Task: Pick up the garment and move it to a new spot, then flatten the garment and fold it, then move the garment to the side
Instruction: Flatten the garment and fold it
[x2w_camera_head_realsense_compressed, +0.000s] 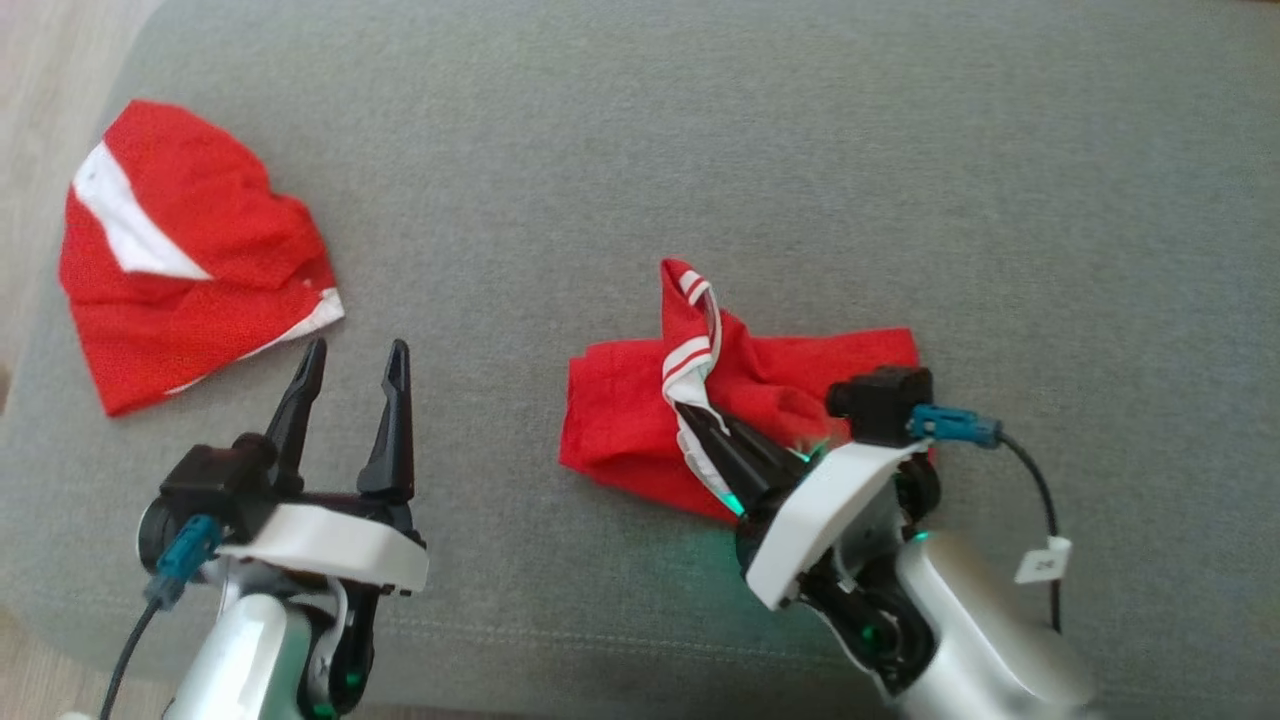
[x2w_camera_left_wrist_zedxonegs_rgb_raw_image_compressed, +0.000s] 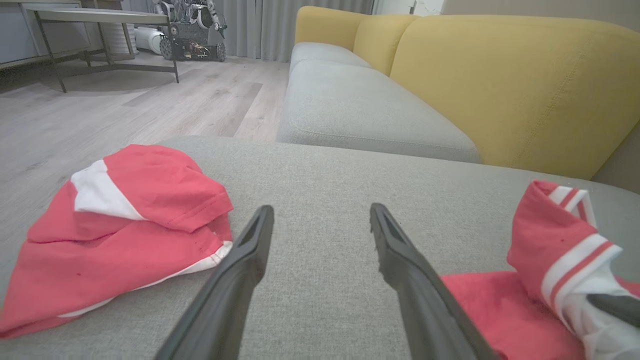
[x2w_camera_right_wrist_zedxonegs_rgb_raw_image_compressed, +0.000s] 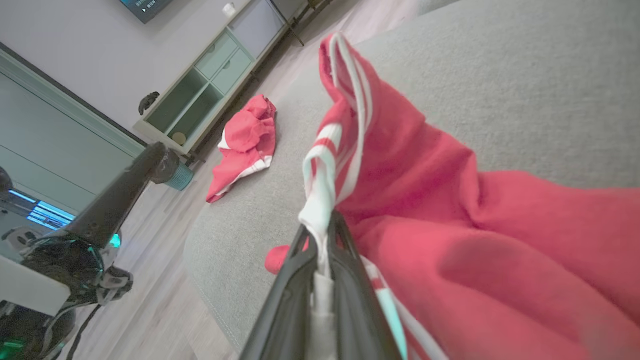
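The garment, red with white-striped trim, lies bunched in the middle of the grey cushion. My right gripper is shut on its white striped edge, which rises in a peak above the fingers. The right wrist view shows the right gripper pinching the white trim of the garment. My left gripper stands open over bare cushion to the left, holding nothing. In the left wrist view the left gripper points between the two cloths, with the garment at lower right.
A second red and white garment lies crumpled at the cushion's far left edge, beside the wooden floor. Beyond are a yellow sofa back, a metal-legged table and a pale cabinet.
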